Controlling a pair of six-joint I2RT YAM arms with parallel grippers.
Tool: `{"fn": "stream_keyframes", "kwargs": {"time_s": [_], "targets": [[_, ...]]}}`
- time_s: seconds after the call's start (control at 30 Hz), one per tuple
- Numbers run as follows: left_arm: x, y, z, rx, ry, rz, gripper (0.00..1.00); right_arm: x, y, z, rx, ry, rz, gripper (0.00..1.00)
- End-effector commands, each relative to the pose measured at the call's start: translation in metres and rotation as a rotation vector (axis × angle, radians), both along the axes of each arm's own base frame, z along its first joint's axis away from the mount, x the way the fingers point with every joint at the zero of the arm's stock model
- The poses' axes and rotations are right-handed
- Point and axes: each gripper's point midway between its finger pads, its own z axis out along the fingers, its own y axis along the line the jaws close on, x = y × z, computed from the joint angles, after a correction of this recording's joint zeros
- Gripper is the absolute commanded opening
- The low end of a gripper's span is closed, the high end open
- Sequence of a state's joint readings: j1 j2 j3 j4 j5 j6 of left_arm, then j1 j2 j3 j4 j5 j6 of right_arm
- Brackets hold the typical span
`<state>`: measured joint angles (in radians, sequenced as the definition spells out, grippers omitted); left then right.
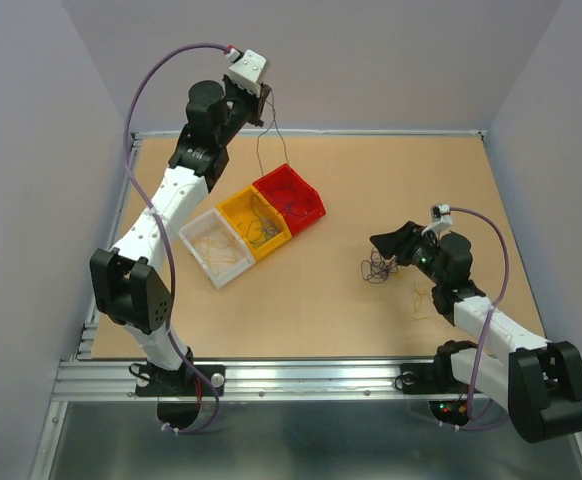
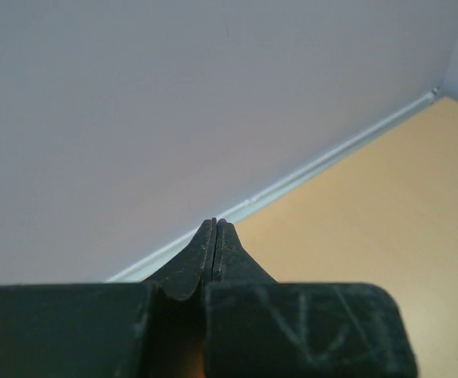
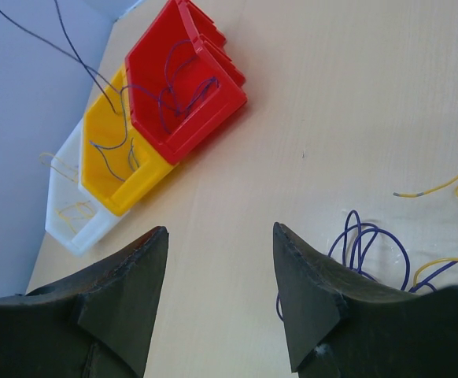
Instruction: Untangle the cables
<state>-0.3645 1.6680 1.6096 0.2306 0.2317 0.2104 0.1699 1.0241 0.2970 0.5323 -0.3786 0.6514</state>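
A loose clump of cables (image 1: 378,267), mostly purple and dark loops, is lying on the table (image 1: 371,180) right of centre. A few yellowish strands (image 1: 421,297) are lying just beside it, toward the near edge. More thin wires are sitting in three bins set in a slanted row left of centre: purple ones in the red bin (image 1: 311,205), dark ones in the yellow bin (image 1: 239,213), and pale yellowish ones in the white bin (image 1: 199,228).

One dark cable (image 1: 259,160) is hanging free in the air, running from the yellow bin up to the left claw (image 1: 261,103). That claw is raised high above the far left part of the table. Its jaws are pressed fully together and are pinching the top of this cable. Its own camera is looking past the closed tips at the pale wall (image 2: 174,102).

The right claw (image 1: 386,245) is hovering low over the table just beside the clump. Its jaws are standing well apart and are gripping nothing, with bare table between them.
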Motion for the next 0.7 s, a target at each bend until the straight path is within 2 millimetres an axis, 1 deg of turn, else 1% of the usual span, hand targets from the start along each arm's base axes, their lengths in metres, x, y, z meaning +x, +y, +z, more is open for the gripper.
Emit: {"fn": "stream_keyframes", "kwargs": {"time_s": [0.0,0.07,0.13,0.17,0.27,0.37,0.4,0.47,0.5,0.57,0.63,0.67], "targets": [[-0.017,0.006,0.07,-0.066,-0.108,0.003,0.0,-0.001,0.004,0.008,0.009,-0.049,0.021,0.61],[-0.015,0.006,0.069,-0.069,-0.102,0.006,0.0,-0.001,0.004,0.009,0.011,-0.05,0.02,0.61],[-0.011,0.003,0.057,-0.06,-0.081,-0.005,0.0,-0.001,0.004,0.008,0.011,-0.048,0.022,0.61],[-0.011,0.002,0.056,-0.06,-0.08,-0.011,0.0,-0.001,0.004,0.009,0.011,-0.05,0.023,0.61],[-0.003,-0.001,0.037,-0.047,-0.052,-0.009,0.0,-0.001,0.004,0.008,0.01,-0.047,0.023,0.61],[0.003,0.0,0.032,-0.041,-0.044,0.01,0.0,-0.001,0.004,0.007,0.012,-0.044,0.023,0.61],[0.004,0.001,0.034,-0.041,-0.045,0.018,0.0,-0.001,0.004,0.007,0.011,-0.043,0.023,0.61],[0.003,0.003,0.044,-0.044,-0.054,0.027,0.0,-0.001,0.004,0.008,0.01,-0.047,0.022,0.61],[0.001,0.004,0.059,-0.053,-0.079,0.027,0.0,-0.001,0.005,0.008,0.011,-0.047,0.025,0.61],[-0.003,0.006,0.07,-0.053,-0.081,0.027,0.0,-0.002,0.004,0.008,0.011,-0.047,0.025,0.61],[-0.013,0.008,0.094,-0.067,-0.116,0.022,0.0,-0.001,0.004,0.009,0.012,-0.049,0.023,0.61],[-0.017,0.01,0.098,-0.066,-0.12,0.018,0.0,-0.002,0.004,0.009,0.013,-0.049,0.025,0.61]]}}
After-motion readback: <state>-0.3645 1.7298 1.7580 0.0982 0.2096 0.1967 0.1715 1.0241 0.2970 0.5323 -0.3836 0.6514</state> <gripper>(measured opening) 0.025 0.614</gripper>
